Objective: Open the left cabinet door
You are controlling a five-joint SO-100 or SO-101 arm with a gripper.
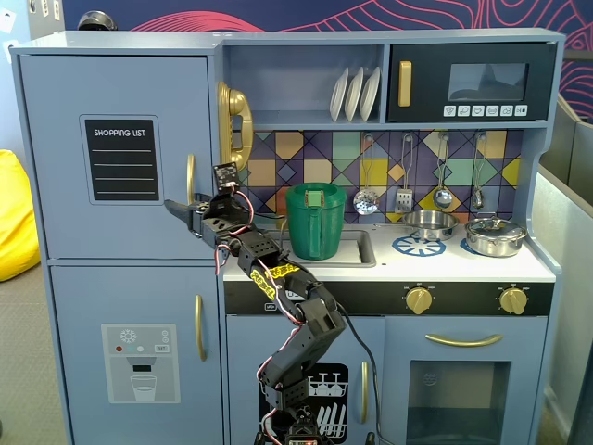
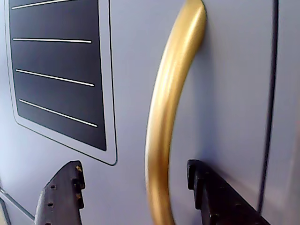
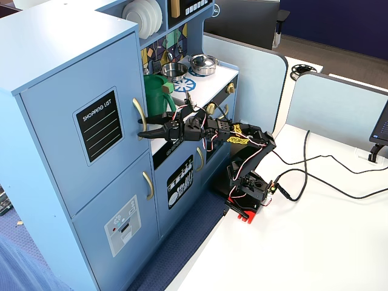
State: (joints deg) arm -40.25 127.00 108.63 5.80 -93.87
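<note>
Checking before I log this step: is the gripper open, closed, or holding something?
Gripper: open, its two fingers on either side of the gold handle of the left cabinet door, not clamped on it.

Between the matt black plastic end effector (image 2: pixel 136 197) fingers, the gold handle (image 2: pixel 171 108) looks smooth, satin-glossy; the left cabinet door (image 2: pixel 225 93) behind is matt painted.

Blue-grey, gold and black on a toy kitchen

Blue-grey left cabinet door (image 1: pixel 116 153) with black white-lined chalkboard panel (image 1: pixel 121 159) and gold handle (image 2: pixel 171 112); black gripper (image 2: pixel 136 185); green pitcher (image 1: pixel 315 221); multicoloured geometric backsplash (image 1: pixel 306 162); yellow-labelled black arm (image 3: pixel 242 136).
</note>
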